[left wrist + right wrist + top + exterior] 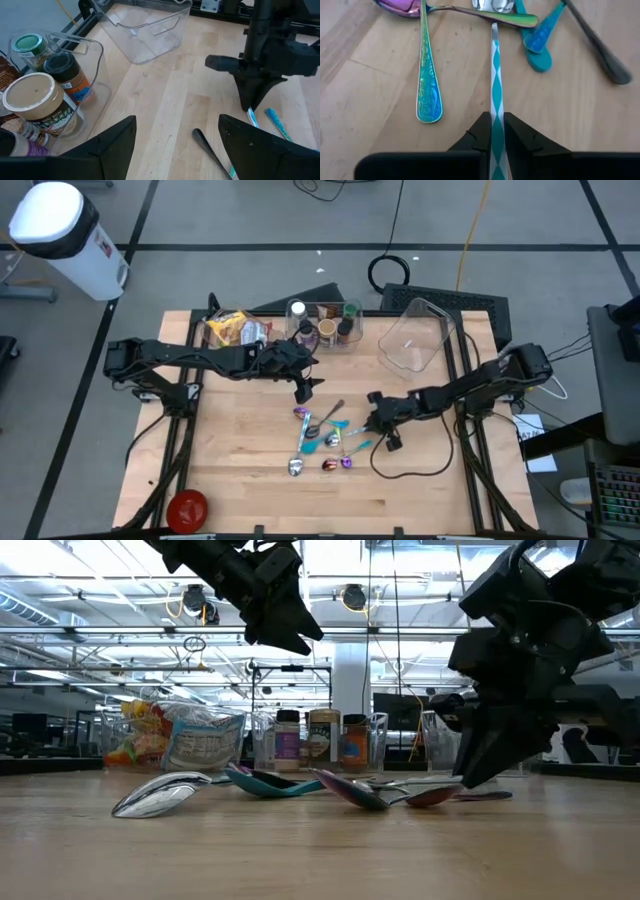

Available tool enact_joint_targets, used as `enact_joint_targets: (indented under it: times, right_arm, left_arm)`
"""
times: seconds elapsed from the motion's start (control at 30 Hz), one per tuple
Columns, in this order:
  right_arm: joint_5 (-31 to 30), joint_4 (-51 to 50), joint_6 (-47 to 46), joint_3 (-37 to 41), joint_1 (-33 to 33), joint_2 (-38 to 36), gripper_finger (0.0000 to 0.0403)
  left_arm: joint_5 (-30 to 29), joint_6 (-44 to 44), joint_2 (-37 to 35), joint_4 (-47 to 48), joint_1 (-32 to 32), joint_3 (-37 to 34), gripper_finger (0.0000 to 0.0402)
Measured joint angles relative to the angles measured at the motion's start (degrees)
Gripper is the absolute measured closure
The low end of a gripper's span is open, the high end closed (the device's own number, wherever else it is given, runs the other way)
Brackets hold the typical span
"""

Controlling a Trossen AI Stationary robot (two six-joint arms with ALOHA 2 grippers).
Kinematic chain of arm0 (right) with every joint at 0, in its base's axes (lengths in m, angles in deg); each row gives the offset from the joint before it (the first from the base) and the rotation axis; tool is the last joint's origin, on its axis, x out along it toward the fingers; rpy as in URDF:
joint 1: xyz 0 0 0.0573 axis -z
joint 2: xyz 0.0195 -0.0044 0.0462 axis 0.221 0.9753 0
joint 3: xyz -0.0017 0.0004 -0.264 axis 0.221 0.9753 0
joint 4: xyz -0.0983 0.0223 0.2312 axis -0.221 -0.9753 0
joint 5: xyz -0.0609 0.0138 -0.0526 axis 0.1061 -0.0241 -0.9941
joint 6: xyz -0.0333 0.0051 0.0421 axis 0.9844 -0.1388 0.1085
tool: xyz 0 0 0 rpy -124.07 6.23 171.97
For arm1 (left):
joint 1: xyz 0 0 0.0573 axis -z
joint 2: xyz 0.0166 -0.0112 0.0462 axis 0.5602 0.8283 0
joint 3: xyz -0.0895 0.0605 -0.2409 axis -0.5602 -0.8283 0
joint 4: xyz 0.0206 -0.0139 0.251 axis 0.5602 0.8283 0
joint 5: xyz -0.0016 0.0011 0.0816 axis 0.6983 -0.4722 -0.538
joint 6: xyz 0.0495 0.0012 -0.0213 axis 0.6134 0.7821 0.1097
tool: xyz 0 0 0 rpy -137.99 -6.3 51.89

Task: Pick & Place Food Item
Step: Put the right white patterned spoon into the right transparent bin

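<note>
Several spoons lie in a loose heap at the table's middle; they also show in the low view. My right gripper is down at the heap's right side, shut on a spoon with a white and teal diamond-patterned handle. My left gripper is open and empty, up in the air just beyond the heap. Spice jars stand in a clear bin at the far edge, and snack bags lie to its left. My right gripper pinches the patterned handle between its two fingers, towards its free end. The fingers slant down from the table's right, and the handle runs on straight ahead between them. The spoon's bowl lies among the other spoons on the table.
An empty clear container stands at the far right. A red round thing lies at the near left corner. A blue-green flowered spoon and a teal spoon lie on either side of the held handle.
</note>
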Motion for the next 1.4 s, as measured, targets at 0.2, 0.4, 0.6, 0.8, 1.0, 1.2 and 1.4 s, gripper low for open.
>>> enact_joint_targets:
  times: [0.2,0.4,0.6,0.8,1.0,1.2,1.4]
  right_arm:
    - [-0.02,-5.19,-3.79,-0.01,0.02,-4.17,0.0386]
    - [-5.3,-12.42,-9.07,0.0,-0.02,-9.39,0.0386]
    - [-11.86,-15.06,-9.45,-0.02,0.0,-13.42,0.0386]
    - [-15.05,-16.5,-12.01,-0.02,0.07,-18.72,0.0386]
    - [-19.27,-18.47,-11.6,-0.02,1.3,-27.63,0.0381]
    - [-30.77,-22.95,-13.24,-0.02,8.6,-37.83,0.0386]
    - [-44.69,-39.3,-27.37,-3.67,20.87,-44.58,0.0377]
  left_arm:
    - [-0.02,0.02,0.0,-0.01,0.0,-0.01,0.0117]
    - [-0.02,0.02,0.0,-0.02,0.0,-0.02,0.0117]
    - [-0.02,0.02,0.0,0.0,0.02,-0.02,0.0117]
    - [-0.02,0.11,0.0,0.0,0.01,-0.02,0.0117]
    - [-0.04,0.09,0.0,-0.13,0.02,-0.02,0.0117]
    - [-0.02,-0.03,0.0,-0.13,0.0,-0.02,0.0117]
    - [0.04,-1.8,0.0,-0.17,0.16,-0.02,0.0117]
